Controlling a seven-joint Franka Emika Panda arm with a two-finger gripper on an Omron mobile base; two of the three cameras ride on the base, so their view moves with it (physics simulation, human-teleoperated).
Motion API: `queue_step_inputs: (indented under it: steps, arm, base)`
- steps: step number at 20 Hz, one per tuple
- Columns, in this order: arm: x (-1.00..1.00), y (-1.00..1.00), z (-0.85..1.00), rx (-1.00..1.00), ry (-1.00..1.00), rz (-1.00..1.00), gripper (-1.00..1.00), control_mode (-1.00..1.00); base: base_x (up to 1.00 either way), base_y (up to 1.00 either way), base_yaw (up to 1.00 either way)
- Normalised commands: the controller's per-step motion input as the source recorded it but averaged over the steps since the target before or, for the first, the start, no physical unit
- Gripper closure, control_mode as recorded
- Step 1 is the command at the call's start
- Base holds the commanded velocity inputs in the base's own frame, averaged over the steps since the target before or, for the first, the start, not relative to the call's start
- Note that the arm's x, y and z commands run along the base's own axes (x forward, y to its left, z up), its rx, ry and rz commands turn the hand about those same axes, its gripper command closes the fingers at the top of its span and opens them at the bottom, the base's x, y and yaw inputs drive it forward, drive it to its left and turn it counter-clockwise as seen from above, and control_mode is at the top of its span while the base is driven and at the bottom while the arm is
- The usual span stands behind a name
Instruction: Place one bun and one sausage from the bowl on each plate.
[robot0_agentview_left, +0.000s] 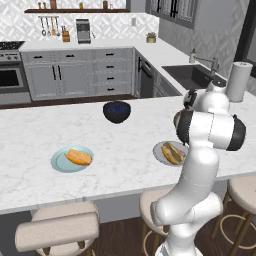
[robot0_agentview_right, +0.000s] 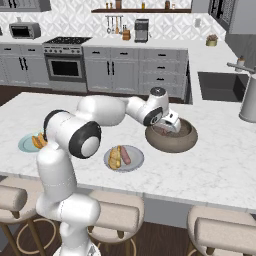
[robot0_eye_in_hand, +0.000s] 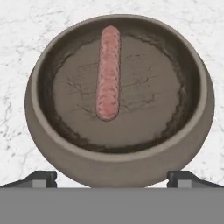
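Both base cams sit behind the arm, looking forward and down over the same bench (robot0_agentview_left: 125, 165). Hand cam stares down at a slant, close above the bowl (robot0_eye_in_hand: 118, 162).

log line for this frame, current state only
gripper: open, above brown bowl | bowl: one sausage | grey plate: bun + sausage | blue plate: bun only, needs sausage

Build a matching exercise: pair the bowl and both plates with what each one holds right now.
Things:
1. brown bowl
2. pale blue plate
3. light grey plate

Contents:
a. a bun and a sausage
b. one sausage alone
c. a bun alone

Pairs: 1-b, 2-c, 3-a

The sausage lies in the bowl; the gripper is above it, fingers spread wide.
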Motion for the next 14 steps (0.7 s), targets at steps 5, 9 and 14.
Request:
queue_step_inputs:
  steps: [5, 9, 14]
  arm:
    - [0.40, -0.02, -0.35, 0.00, 0.02, 0.01, -1.00, -1.00]
    - [0.38, -0.09, -0.29, 0.00, 0.02, 0.02, -1.00, -1.00]
    - [0.37, -0.22, -0.12, 0.00, 0.01, 0.02, -1.00, -1.00]
  base:
    - [0.00, 0.00, 0.00]
    - [0.00, 0.00, 0.00]
    - [0.00, 0.00, 0.00]
